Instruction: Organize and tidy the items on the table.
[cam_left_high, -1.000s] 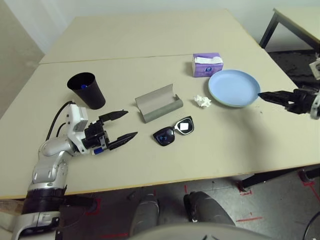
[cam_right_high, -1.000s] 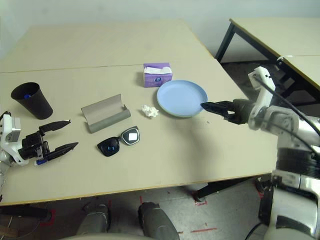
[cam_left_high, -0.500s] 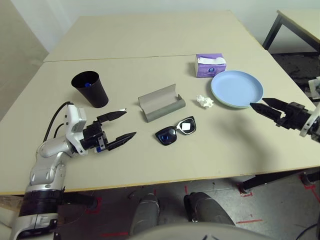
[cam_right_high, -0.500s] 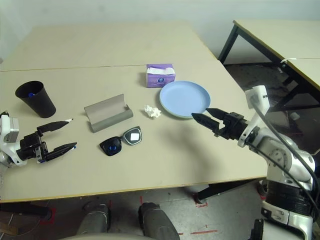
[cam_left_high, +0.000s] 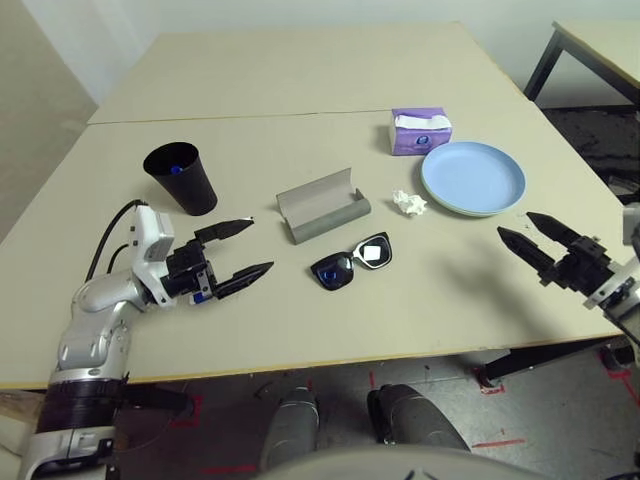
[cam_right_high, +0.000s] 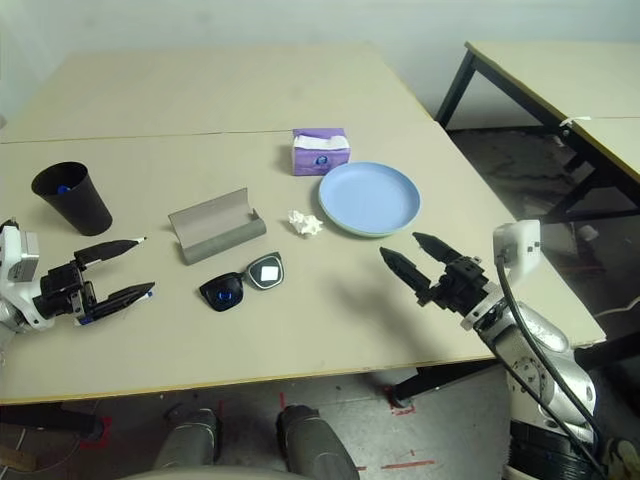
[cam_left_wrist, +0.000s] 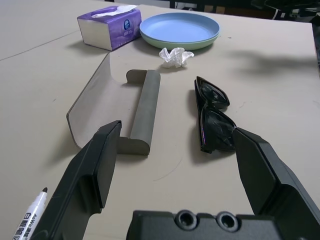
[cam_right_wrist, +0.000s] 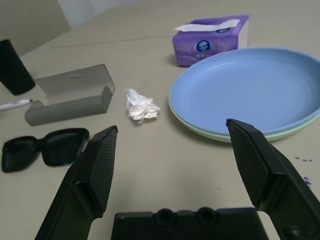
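Observation:
A black cup (cam_left_high: 180, 178) with a blue-capped marker (cam_left_high: 175, 170) inside stands at the left of the table (cam_left_high: 450, 300). A grey glasses case (cam_left_high: 320, 205) lies open mid-table, with black blue-lensed sunglasses (cam_left_high: 350, 262) just in front of it. A crumpled tissue (cam_left_high: 407, 203) lies beside the blue plate (cam_left_high: 472, 177), which is stacked on a green plate (cam_right_wrist: 220, 136). My left gripper (cam_left_high: 245, 250) is open and empty, left of the sunglasses. A white marker (cam_left_wrist: 27, 220) lies by its outer finger. My right gripper (cam_left_high: 514, 224) is open and empty, in front of the plates.
A purple tissue box (cam_left_high: 419, 130) stands behind the plates. A second tabletop (cam_left_high: 300, 60) adjoins the far edge along a seam. A small table with black legs (cam_right_high: 560, 70) stands at the far right. The near table edge (cam_left_high: 330, 355) runs close below both grippers.
My right gripper has drawn back from the blue plate's rim toward the near edge of the table, still open. The left arm and the items have not moved.

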